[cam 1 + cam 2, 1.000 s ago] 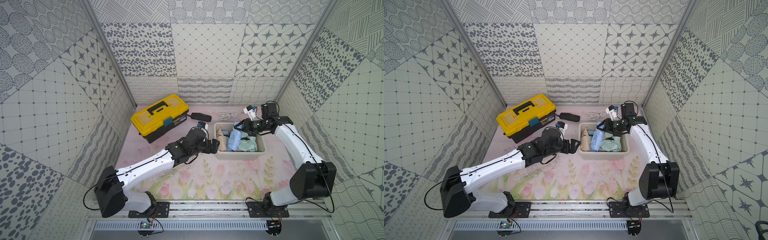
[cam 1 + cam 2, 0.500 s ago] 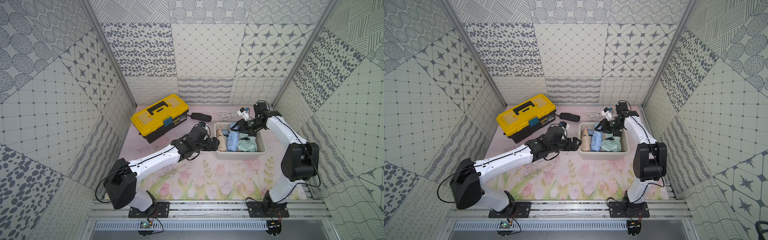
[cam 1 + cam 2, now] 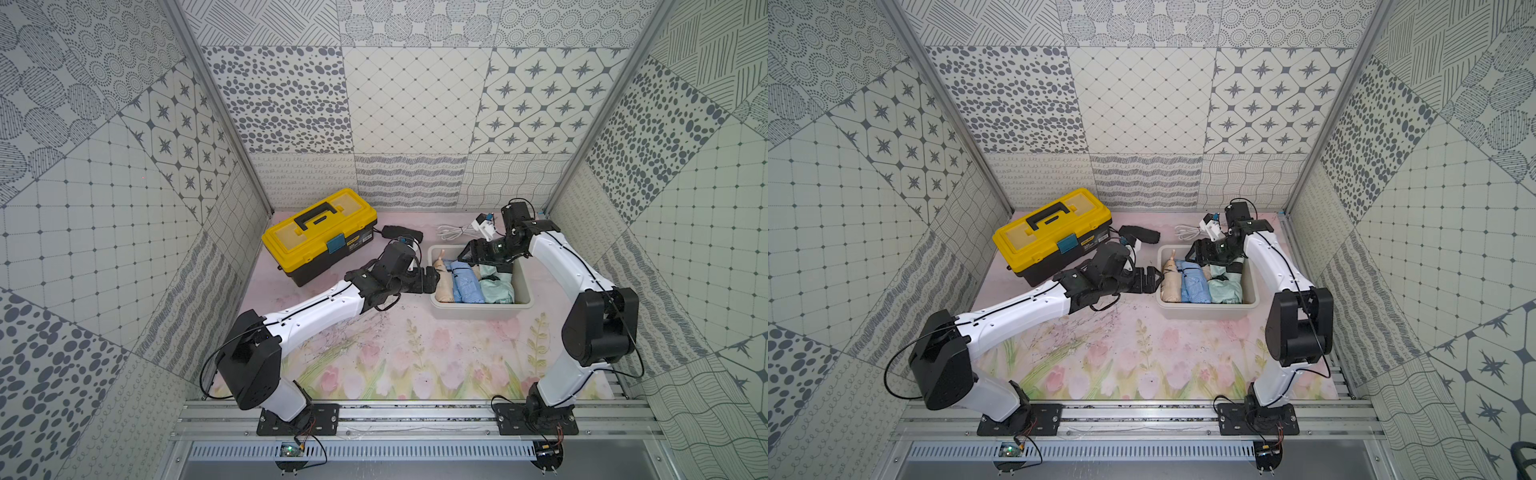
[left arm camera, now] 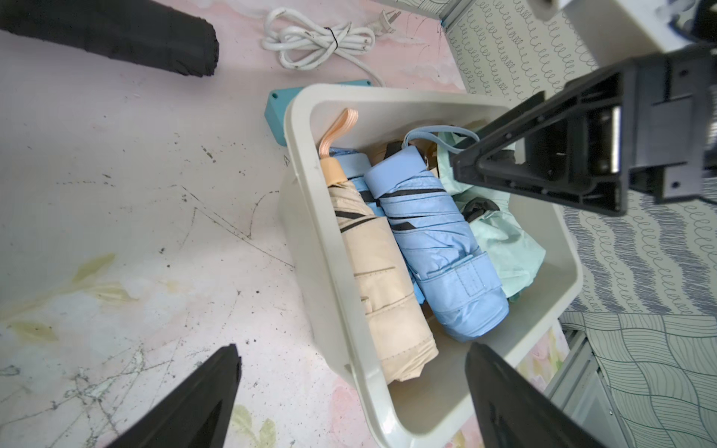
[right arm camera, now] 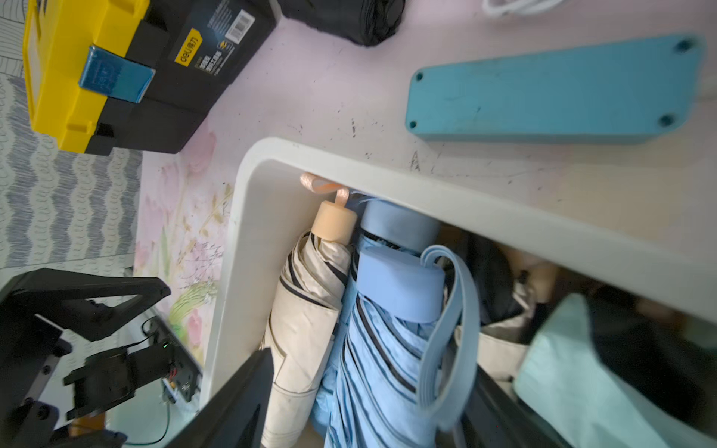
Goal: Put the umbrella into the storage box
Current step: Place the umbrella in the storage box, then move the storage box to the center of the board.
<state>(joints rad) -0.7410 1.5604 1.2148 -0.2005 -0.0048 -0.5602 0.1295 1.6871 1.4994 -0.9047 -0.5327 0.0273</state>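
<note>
Right wrist view reveals teal power strip (image 5: 555,89), hidden in top views. Right claw (image 5: 372,364) spread astride blue umbrella (image 4: 438,240) in storage box (image 4: 310,217); left claw (image 4: 351,347) spread.

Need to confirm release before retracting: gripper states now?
Left gripper: open, empty.
Right gripper: open, jaws either side of the blue umbrella in the storage box.

A robot lab booth: 2 arms (image 3: 316,309) bolted to a metal rail (image 3: 415,415), patterned walls (image 3: 415,104) and flowery mat (image 3: 415,357) behind it.
</note>
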